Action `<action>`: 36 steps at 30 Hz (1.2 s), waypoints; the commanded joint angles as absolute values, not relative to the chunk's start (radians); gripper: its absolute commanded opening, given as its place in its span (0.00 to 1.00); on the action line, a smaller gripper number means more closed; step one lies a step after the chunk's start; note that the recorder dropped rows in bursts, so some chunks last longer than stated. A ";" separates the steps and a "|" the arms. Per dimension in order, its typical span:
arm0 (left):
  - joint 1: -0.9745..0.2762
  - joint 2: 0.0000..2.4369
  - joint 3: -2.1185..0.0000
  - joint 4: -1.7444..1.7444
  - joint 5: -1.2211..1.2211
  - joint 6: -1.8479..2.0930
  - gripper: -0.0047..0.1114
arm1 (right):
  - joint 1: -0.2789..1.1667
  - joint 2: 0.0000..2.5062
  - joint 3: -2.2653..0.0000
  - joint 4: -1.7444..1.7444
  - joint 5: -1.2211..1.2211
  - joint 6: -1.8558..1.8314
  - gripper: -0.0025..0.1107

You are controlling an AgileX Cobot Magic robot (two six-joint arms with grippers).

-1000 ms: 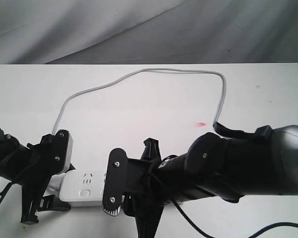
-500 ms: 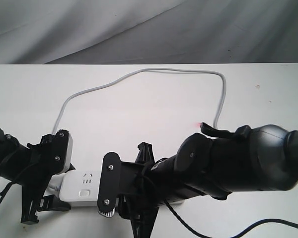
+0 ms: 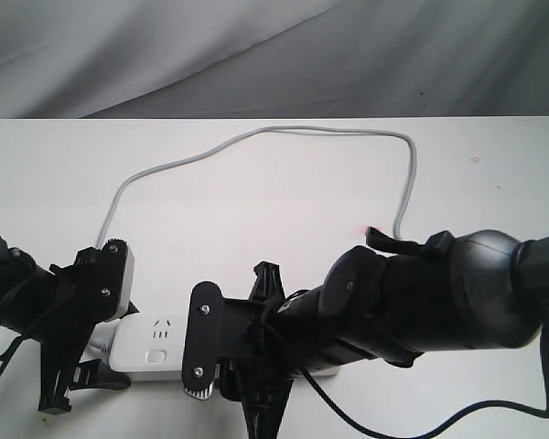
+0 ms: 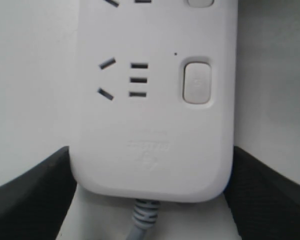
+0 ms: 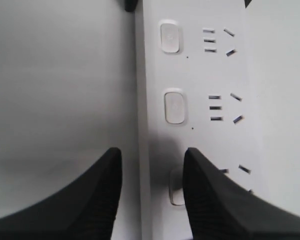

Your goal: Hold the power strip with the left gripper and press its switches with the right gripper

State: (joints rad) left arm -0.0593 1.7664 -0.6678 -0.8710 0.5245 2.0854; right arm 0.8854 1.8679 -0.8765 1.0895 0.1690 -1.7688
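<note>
Looking at this one, the power strip (image 3: pixel 151 346) lies flat on the white table (image 3: pixel 256 201). It's at the near edge in the exterior view, and most of its length is hidden under the two arms. The left gripper (image 4: pixel 151 152) is clamped on the cord end of it. One black finger (image 4: pixel 30 200) sits against each long side, touching the plastic, right where the grey cord (image 3: pixel 256 133) comes out. That cord runs off across the table in a big loop toward the far side and drops back down behind the right arm (image 3: pixel 439 293).

The right gripper (image 5: pixel 152 155) hangs over the strip further along, jaws apart, nothing held. Its wrist camera shows the row of switches (image 5: pixel 174 106). One ribbed fingertip (image 5: pixel 210 200) is over the strip's body and covers part of one switch, while the other is off the edge, above bare table. Can't tell if that fingertip is actually touching the button or just above it. Two more switches sit in the clear beyond it, each beside its own socket (image 5: pixel 222 107). The left wrist camera shows one more switch beside the end socket, untouched. Grey cloth (image 3: pixel 256 55) hangs behind the table.
</note>
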 commanded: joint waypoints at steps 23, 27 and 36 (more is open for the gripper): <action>-0.057 1.770 -0.670 -0.853 0.494 2.093 0.51 | 0.870 1.903 -0.875 1.128 0.233 -1.765 0.35; -0.057 1.770 -0.670 -0.853 0.494 2.093 0.51 | 0.865 1.907 -0.874 1.128 0.233 -1.765 0.35; -0.057 1.770 -0.670 -0.853 0.494 2.093 0.51 | 0.847 1.927 -0.872 1.128 0.248 -1.765 0.35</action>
State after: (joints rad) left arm -0.0593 1.7664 -0.6678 -0.8710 0.5245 2.0854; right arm 0.8592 1.8963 -0.8909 1.1373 0.2314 -1.7727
